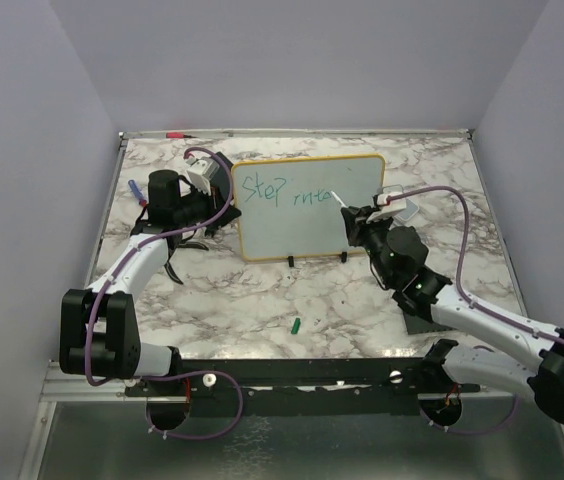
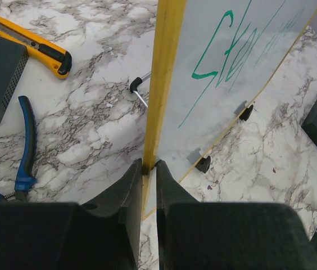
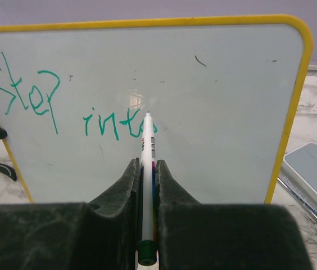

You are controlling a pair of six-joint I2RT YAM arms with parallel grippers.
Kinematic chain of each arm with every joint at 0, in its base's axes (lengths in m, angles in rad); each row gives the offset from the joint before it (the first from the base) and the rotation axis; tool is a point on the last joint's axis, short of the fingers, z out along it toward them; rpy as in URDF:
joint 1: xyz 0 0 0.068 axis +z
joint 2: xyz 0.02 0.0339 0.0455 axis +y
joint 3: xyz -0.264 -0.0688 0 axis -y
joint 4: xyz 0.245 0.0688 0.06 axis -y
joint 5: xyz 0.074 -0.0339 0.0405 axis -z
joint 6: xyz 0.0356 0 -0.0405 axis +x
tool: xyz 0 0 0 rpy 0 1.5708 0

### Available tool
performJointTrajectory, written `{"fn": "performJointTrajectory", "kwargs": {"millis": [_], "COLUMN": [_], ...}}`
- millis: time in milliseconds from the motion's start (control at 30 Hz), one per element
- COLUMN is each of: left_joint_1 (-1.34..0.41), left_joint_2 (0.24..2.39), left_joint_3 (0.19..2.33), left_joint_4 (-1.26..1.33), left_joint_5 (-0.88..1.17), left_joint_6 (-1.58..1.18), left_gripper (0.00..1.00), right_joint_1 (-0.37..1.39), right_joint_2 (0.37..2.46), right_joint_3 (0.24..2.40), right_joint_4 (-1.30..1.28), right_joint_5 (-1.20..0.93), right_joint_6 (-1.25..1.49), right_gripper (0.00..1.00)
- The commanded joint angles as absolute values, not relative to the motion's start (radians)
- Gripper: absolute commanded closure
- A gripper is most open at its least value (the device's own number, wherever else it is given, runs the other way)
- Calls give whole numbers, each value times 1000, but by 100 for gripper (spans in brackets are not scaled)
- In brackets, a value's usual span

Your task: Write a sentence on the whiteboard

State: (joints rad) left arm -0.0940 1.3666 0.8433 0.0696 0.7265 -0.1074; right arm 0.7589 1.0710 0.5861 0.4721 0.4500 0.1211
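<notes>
Green piece (image 1: 295,325): small, lying loose on the marble counter (image 1: 262,300), nearest the arm bases.
Right jaws: clenched on a white marker (image 3: 146,169), its tip against the whiteboard (image 1: 307,225).
Left jaws: clamped on the whiteboard's yellow left edge.
Whiteboard: upright on two black feet, mid-counter, between both arms.
Sentence (image 1: 287,190): green, reads "Step into", unfinished.

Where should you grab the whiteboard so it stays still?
Pinch the whiteboard by its yellow left edge, about halfway up, coming from the side. It stands upright on small feet, and that thin frame fits between two fingers, as the left gripper shows.
</notes>
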Motion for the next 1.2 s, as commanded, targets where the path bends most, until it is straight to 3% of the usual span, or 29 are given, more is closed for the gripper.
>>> {"fn": "performJointTrajectory", "kwargs": {"millis": [0, 200, 333, 567, 700, 867, 1167], "left_joint_1": [-91, -94, -98, -111, -118, -119, -119], "left_joint_2": [1335, 1330, 1330, 1322, 1324, 1319, 1313], "left_joint_3": [841, 839, 839, 836, 838, 838, 841], "left_joint_4": [95, 94, 95, 94, 95, 92, 89], "left_joint_5": [699, 691, 684, 672, 669, 655, 650], "left_joint_6": [-106, -112, -120, -125, -133, -135, -135], "left_gripper": [100, 100, 100, 100, 100, 100, 100], "right_joint_1": [758, 721, 628, 615, 644, 767, 837], "right_joint_2": [984, 903, 869, 876, 945, 1109, 1323], "right_joint_3": [579, 579, 574, 539, 526, 552, 617], "right_joint_4": [391, 303, 260, 306, 413, 535, 689], "right_joint_5": [441, 468, 339, 73, -67, -37, -6], "right_joint_6": [153, 132, 150, 158, 221, 231, 254], "right_gripper": [99, 99, 100, 99, 99, 99, 99]}}
